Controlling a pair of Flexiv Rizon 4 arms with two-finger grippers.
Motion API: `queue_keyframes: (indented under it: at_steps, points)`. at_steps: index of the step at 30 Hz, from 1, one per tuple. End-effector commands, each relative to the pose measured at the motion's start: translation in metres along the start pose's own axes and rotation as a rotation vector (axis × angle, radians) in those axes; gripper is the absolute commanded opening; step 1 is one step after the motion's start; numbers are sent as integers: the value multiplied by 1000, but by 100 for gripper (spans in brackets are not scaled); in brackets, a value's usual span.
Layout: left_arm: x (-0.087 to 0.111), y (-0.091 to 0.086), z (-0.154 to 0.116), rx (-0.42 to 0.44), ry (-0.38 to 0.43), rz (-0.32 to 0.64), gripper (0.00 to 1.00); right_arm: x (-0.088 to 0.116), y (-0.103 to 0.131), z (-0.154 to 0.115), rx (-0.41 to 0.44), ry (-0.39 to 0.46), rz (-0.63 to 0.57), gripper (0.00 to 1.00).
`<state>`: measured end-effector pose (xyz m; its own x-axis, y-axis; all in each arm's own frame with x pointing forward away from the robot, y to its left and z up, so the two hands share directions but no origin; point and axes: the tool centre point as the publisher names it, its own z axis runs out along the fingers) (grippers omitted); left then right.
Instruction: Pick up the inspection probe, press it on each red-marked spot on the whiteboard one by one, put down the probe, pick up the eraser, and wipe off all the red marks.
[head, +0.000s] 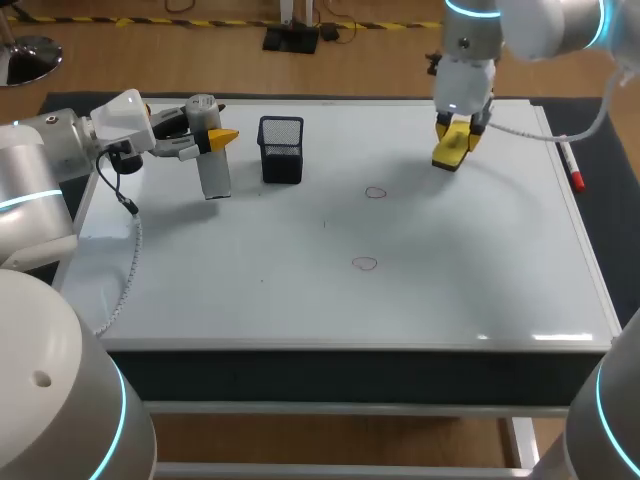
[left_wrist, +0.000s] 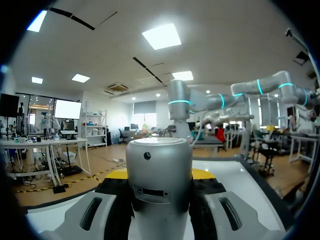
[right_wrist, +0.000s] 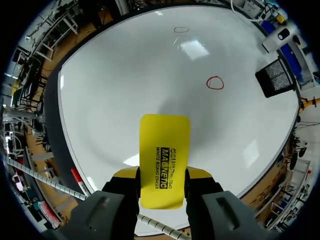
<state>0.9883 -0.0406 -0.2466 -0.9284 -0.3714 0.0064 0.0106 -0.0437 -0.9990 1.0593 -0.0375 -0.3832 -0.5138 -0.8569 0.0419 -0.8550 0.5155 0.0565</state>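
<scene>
Yellow eraser (right_wrist: 164, 150) with black print in right gripper (right_wrist: 162, 175), silver probe (left_wrist: 159, 165) in left gripper (left_wrist: 160, 176)

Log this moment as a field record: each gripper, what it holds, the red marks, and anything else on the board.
left gripper: jaws shut on the probe, beside the mesh basket
right gripper: jaws shut on the yellow eraser, at the far side of the whiteboard; contact with the board cannot be told
red marks: two circles, unwiped; far mark, near mark
marker pen: lying along the board's right edge
</scene>
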Motion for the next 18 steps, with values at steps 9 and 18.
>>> queue_keyframes:
  at_steps: [9, 18]
  points:
    - [-1, 0, 0, 3, 1, 1, 0, 6, -7, -2, -6, -7, 19, 0]
    - [-1, 0, 0, 3, 1, 1, 0, 6, -7, -2, -6, -7, 19, 0]
